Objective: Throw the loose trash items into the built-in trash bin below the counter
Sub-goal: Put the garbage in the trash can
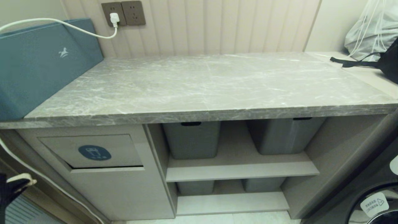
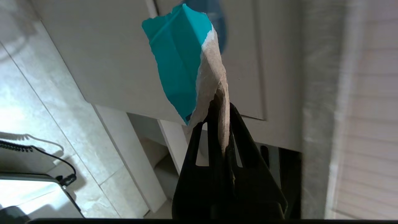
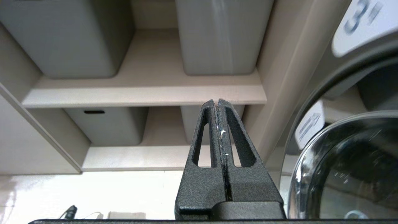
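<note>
My left gripper (image 2: 222,107) is shut on a loose trash item (image 2: 180,62), a torn scrap of tan ribbed paper with a bright turquoise face that sticks out past the fingertips. In the head view this gripper (image 1: 14,186) shows at the lower left edge with the scrap (image 1: 19,178), left of and below the built-in trash bin flap (image 1: 118,149) and its round blue sticker (image 1: 94,152). The flap (image 2: 245,62) lies just beyond the scrap. The counter (image 1: 202,84) bears no scraps. My right gripper (image 3: 217,102) is shut and empty, facing the shelves.
A teal box (image 1: 40,62) leans at the counter's left end, with a white cable (image 1: 77,28) plugged in above. Grey tubs (image 1: 192,140) (image 1: 281,135) fill the shelves. A white drawstring bag (image 1: 370,31) and a black strap (image 1: 351,63) lie at far right. A washer door (image 1: 373,202) is at lower right.
</note>
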Robot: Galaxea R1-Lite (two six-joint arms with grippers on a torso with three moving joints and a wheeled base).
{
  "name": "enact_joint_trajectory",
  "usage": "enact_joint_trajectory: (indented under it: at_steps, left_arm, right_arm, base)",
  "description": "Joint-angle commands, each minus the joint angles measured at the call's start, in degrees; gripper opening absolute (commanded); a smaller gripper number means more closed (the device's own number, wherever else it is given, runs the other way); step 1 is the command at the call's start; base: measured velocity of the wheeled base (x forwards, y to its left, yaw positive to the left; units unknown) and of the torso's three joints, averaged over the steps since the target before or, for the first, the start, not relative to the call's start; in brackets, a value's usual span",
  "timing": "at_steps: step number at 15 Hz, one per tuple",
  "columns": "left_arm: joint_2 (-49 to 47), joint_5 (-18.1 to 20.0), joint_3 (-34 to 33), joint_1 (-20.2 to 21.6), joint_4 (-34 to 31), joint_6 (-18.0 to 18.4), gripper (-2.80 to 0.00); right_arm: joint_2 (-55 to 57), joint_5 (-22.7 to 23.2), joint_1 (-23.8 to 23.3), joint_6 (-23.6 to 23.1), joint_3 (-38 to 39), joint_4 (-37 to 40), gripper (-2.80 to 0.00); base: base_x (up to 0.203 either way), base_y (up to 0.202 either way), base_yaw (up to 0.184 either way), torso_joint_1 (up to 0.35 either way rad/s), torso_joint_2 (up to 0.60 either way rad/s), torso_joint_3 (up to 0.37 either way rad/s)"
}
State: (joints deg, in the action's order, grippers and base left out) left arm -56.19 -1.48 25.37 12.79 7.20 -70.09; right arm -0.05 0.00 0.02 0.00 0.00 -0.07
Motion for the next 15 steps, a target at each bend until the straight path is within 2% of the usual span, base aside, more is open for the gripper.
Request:
enact_joint_trajectory:
  at_steps: [1,5,10,12,15]
  left_arm:
    - [-6.13,0.52,-2.62,0.2,5.31,-0.78,-2.8]
    - [-17.53,1.71,-5.41,0.29,16.61,-1.51,-2.8]
    - [-32.94,3.13,-5.82,-0.28,38.08,-2.28,-2.8]
    - [-37.16,3.56,-5.58,-3.6,47.65,-2.79,-2.8]
    - [-42.45,2.18,-1.52,-7.34,54.62,-7.78,-2.8]
  right_arm:
    - [-0.04,0.0,-0.02,0.0,0.0,-0.01,-2.8]
    - [-0.04,0.0,0.04,-0.01,0.0,-0.01,-2.8]
    - [-0.04,0.09,0.06,-0.18,0.0,-0.01,-2.8]
    - [-0.04,0.18,-0.01,-0.41,0.0,-0.01,-2.8]
    - [-0.04,0.26,0.06,-0.79,0.0,-0.01,-2.8]
  base:
    - [0.0,0.0,0.0,-0.191,0.47,0.286]
    - [0.0,0.0,0.0,-0.179,0.47,0.288]
    - [0.0,0.0,0.0,-0.147,0.46,0.303]
    - [0.0,0.0,0.0,-0.097,0.38,0.275]
    - [0.0,0.0,0.0,-0.027,0.11,0.078]
